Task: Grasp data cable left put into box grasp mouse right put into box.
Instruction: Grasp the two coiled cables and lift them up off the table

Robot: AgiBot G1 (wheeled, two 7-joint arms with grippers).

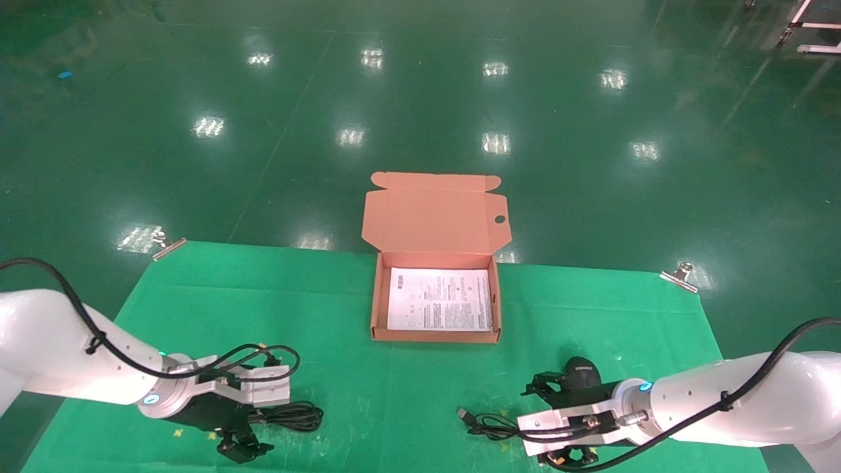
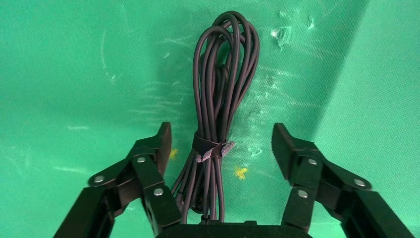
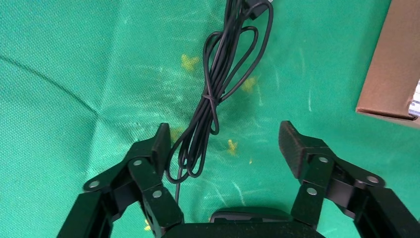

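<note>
The salmon-orange box (image 1: 378,309) stands open at the table's far middle, lid up, with a white printed sheet (image 1: 439,299) inside. The data cable (image 1: 292,416), a tied black bundle, lies at the near left. My left gripper (image 1: 263,420) is open and low over it. In the left wrist view the cable (image 2: 220,99) lies between the spread fingers, the gripper (image 2: 221,144) level with its tie. The black mouse (image 1: 581,372) lies near right. My right gripper (image 1: 548,420) is open over it. In the right wrist view the mouse (image 3: 250,215) shows deep in the open gripper (image 3: 225,144).
The mouse's thin cord (image 1: 486,424) with its USB plug (image 1: 463,414) lies left of the right gripper; it also shows in the right wrist view (image 3: 213,99), beside the box corner (image 3: 393,64). Metal clips (image 1: 167,246) (image 1: 680,276) hold the green cloth (image 1: 407,394) at the far corners.
</note>
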